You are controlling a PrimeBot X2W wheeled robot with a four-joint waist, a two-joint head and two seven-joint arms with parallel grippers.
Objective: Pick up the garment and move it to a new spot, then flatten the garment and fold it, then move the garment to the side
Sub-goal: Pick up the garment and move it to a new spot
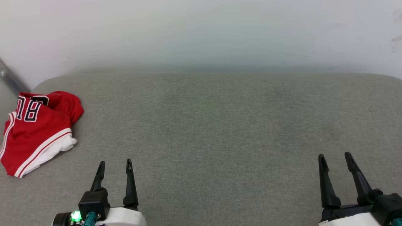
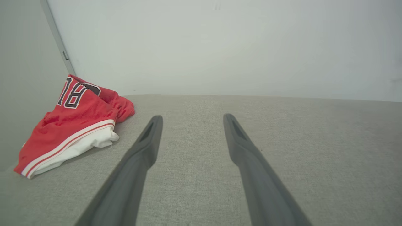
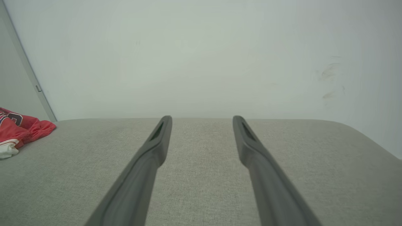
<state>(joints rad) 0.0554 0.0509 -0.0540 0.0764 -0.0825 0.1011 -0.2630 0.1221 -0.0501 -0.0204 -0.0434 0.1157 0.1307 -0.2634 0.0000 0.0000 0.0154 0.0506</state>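
garment (image 1: 37, 131) lies crumpled at the grey cushion's (image 1: 220, 125) left edge, not yet picked up; left gripper (image 1: 115, 163) and right gripper (image 1: 334, 155) both spread, empty, apparently staged for pickup.

Grey woven cushion (image 1: 220, 131) stretching wide, far corners rounded against the pale wall (image 1: 201, 31); on it, right at the left edge, the garment (image 1: 37, 131) lies crumpled in a heap; red cloth, white striped trim, black letters on top.
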